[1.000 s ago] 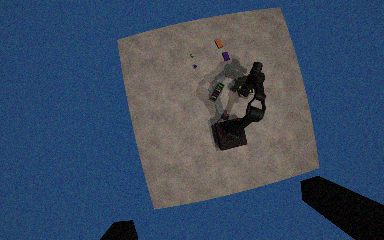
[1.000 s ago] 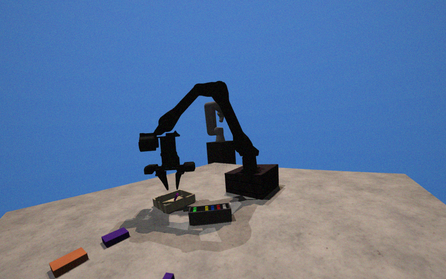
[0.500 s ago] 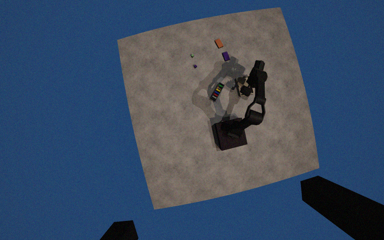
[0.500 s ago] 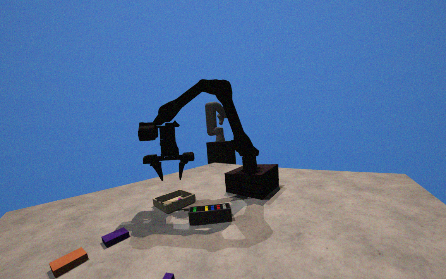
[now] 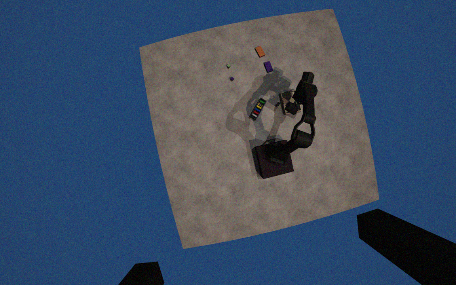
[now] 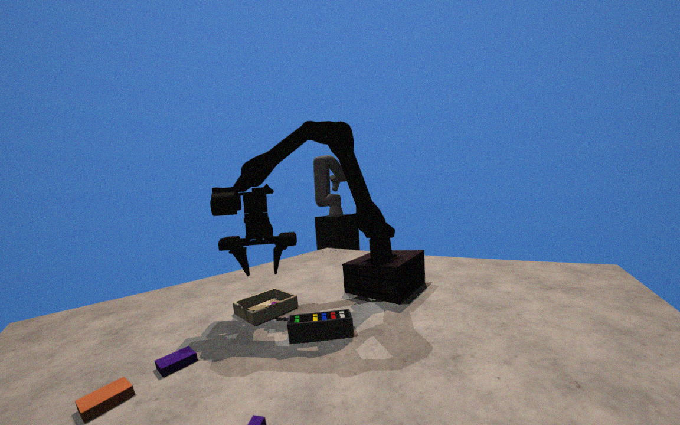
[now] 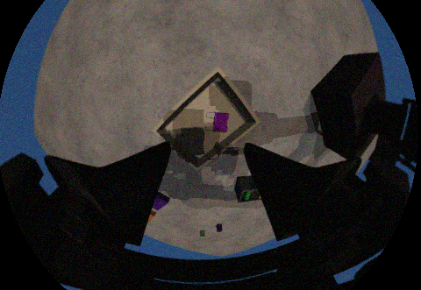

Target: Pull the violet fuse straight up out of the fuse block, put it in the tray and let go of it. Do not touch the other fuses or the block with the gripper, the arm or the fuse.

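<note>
Around the pale mottled tabletop (image 5: 215, 198) (image 6: 490, 338) (image 7: 132, 53), plain blue (image 5: 45, 141) (image 6: 543, 105) (image 7: 17, 119) surrounds every edge
</note>
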Controlling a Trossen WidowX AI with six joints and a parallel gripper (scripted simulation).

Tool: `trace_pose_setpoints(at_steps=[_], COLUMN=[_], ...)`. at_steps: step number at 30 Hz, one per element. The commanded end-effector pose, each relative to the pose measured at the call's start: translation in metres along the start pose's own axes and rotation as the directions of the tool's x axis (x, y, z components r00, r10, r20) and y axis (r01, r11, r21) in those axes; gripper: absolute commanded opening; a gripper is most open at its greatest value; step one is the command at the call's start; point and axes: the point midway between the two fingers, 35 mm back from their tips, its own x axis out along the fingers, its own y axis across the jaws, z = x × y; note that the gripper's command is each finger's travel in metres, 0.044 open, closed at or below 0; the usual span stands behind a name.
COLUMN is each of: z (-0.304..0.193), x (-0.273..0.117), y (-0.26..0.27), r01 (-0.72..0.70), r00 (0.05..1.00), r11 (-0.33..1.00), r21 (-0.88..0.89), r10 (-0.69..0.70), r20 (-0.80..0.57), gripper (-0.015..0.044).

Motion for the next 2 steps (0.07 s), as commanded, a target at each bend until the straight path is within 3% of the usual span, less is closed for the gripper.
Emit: trace_pose_setpoints(at_steps=[1, 2], z=[0.0, 0.0], x=[0.0001, 0.0001], y=[0.0, 0.0], r01=[0.0, 0.0], r00=[1.0, 1.0], r11=[1.0, 1.0], r21=[0.0, 0.0], r10=[0.0, 0.0], r20=[0.0, 0.0], gripper=[0.033, 0.033])
